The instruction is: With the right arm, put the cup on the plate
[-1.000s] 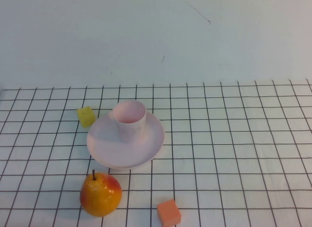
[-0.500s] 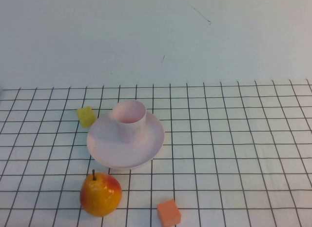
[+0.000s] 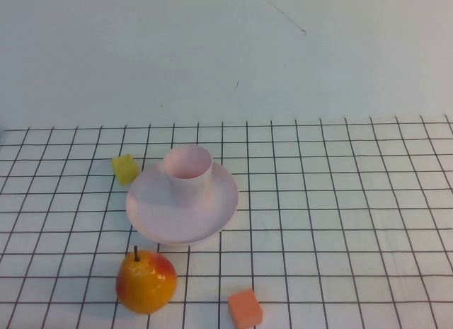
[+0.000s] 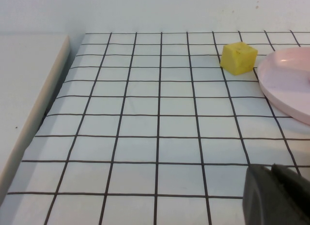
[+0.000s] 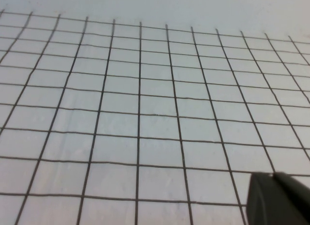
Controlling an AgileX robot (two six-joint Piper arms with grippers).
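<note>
Since the cup (image 3: 187, 172) stands upright on the plate (image 3: 212, 209), keep the right gripper (image 5: 278, 198) and left gripper (image 4: 276, 196) clear; both are closed

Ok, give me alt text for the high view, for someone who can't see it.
A pink cup stands upright on a pink plate on a gridded cloth. A yellow cube sits beside the plate's far left edge; a pear and an orange cube lie nearer. Neither gripper shows here.
</note>
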